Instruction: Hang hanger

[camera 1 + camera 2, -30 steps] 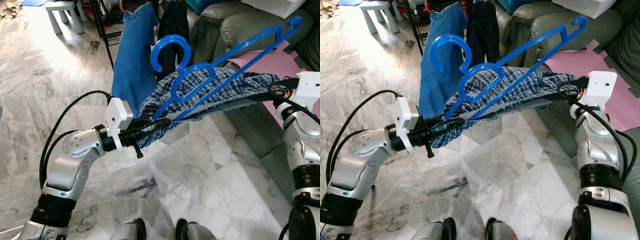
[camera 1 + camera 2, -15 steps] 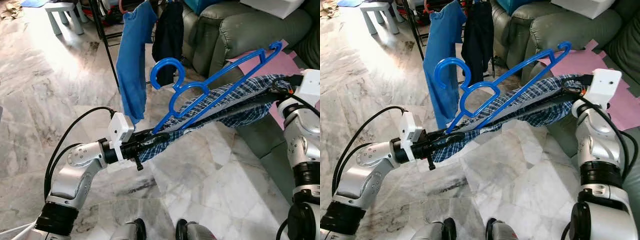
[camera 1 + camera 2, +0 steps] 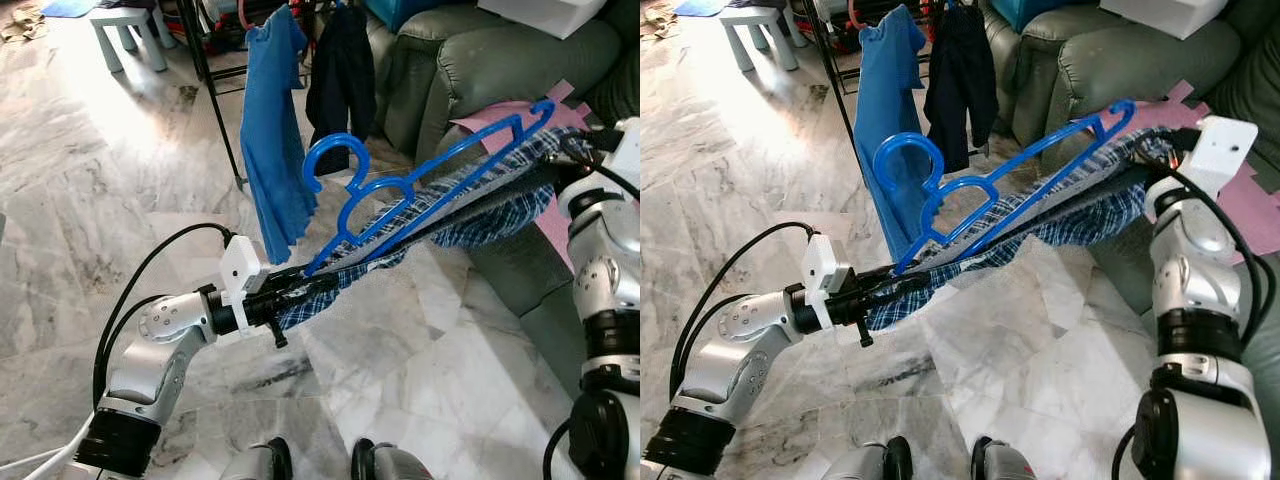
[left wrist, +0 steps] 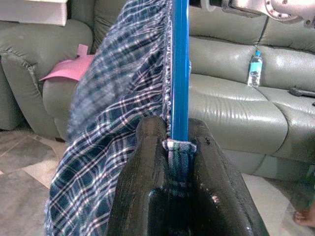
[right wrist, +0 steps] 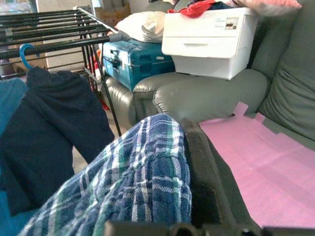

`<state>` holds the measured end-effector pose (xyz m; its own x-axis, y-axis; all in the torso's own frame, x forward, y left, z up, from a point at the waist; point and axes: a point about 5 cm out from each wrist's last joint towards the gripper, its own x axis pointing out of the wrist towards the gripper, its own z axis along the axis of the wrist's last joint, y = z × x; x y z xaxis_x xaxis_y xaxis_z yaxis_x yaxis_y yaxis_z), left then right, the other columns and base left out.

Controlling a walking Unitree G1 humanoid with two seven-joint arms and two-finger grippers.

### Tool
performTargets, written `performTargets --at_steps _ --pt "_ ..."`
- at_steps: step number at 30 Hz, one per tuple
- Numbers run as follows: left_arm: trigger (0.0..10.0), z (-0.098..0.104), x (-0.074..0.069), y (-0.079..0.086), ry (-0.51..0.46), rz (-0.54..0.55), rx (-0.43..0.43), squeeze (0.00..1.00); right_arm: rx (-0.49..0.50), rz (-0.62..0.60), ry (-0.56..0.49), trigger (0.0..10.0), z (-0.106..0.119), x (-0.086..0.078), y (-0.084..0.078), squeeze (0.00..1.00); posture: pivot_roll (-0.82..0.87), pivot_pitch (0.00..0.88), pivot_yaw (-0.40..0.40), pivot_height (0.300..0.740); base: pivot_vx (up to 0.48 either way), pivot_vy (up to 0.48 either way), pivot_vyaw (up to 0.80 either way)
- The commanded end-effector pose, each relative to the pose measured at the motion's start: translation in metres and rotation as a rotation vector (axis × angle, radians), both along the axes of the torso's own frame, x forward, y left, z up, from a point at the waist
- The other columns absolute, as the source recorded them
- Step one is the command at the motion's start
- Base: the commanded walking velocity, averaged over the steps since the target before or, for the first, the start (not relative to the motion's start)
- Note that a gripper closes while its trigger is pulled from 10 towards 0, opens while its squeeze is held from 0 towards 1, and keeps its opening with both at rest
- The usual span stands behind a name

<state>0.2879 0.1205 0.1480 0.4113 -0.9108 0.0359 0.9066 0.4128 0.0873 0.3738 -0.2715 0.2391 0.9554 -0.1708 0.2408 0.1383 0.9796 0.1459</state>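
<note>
A glossy blue plastic hanger [image 3: 400,195] lies along soft woven plaid cloth [image 3: 1060,225]. The floor [image 3: 120,200] is polished, veined marble tile. The sofa [image 3: 470,60] is smooth grey-green leather with a dull sheen. The robot's arms [image 3: 735,345] are brushed silver metal. The clothes rack [image 5: 54,39] is matt black metal.
</note>
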Motion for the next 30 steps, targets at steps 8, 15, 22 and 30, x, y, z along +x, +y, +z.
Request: performTargets --at_steps 8,15,22,30 --pt "0.0 -0.009 -0.012 -0.004 0.017 -0.044 0.007 0.00 0.068 -0.097 -0.041 0.0 0.014 0.003 -0.016 0.00 -0.05 0.205 -0.017 0.740 0.000 0.000 0.00" --pt "0.0 -0.020 -0.019 -0.003 0.030 -0.130 0.101 0.00 0.062 -0.091 -0.030 0.0 0.018 0.010 -0.012 0.00 -0.05 0.205 -0.015 0.740 0.000 0.000 0.00" --pt "0.0 -0.026 -0.016 0.000 0.040 -0.127 0.140 0.00 0.076 -0.046 -0.127 0.0 0.038 0.010 -0.012 0.00 -0.05 0.206 -0.015 0.740 0.000 0.000 0.00" --pt "0.0 -0.045 -0.004 0.004 0.015 -0.035 0.295 0.00 -0.089 0.077 -0.165 0.0 0.045 0.005 0.011 0.00 -0.06 0.203 -0.015 0.740 0.000 0.000 0.00"
